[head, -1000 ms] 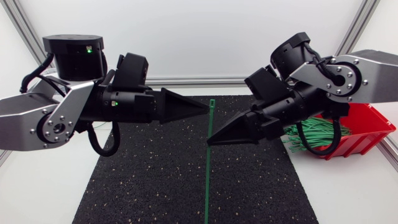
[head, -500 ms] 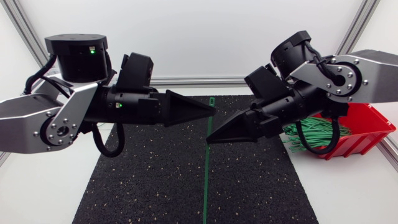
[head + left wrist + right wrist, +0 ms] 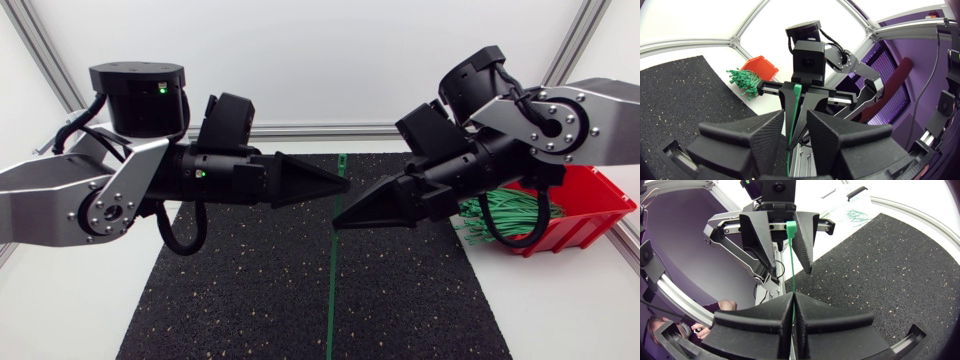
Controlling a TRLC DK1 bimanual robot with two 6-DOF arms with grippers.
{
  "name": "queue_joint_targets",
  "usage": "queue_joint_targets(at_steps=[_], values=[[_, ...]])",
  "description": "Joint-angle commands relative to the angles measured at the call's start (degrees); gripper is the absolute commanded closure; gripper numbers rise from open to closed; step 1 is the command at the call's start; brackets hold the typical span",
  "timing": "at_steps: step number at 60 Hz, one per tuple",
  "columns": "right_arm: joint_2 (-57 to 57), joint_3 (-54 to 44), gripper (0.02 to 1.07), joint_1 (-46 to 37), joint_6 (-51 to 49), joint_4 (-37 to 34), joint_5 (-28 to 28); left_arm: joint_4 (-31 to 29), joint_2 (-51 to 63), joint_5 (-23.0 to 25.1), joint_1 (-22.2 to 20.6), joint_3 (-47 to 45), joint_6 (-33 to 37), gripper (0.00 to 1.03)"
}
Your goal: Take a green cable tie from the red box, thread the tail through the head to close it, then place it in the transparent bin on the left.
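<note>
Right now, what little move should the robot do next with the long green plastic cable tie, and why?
Probably close the left black wedge-fingered gripper on the green plastic cable tie. Its fingers stand open on either side of the tie's square head, not touching it, while the right black gripper is shut on the tie. A second hold seems needed before threading.

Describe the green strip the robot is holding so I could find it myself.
Look at the black mat in the middle of the table. Above it the right end effector pinches one green cable tie, straight and alone, unlike the heaped bunch at the red box.
</note>
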Motion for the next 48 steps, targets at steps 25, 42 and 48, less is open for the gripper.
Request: queue_joint_targets(at_steps=[25, 42, 48], values=[[-1.31, -1.63, 1.01, -0.50, 1.23, 0.87, -0.59, 1.47, -0.32, 0.20, 1.05, 0.56, -1.88, 0.72], [-1.13, -1.46, 1.01, -0.68, 1.23, 0.96, -0.59, 2.00, -0.59, 0.20, 1.32, 0.29, -1.88, 0.76], [-1.05, -1.55, 1.01, -0.41, 1.23, 0.96, -0.59, 2.00, -0.67, 0.20, 1.32, 0.38, -1.97, 0.76]])
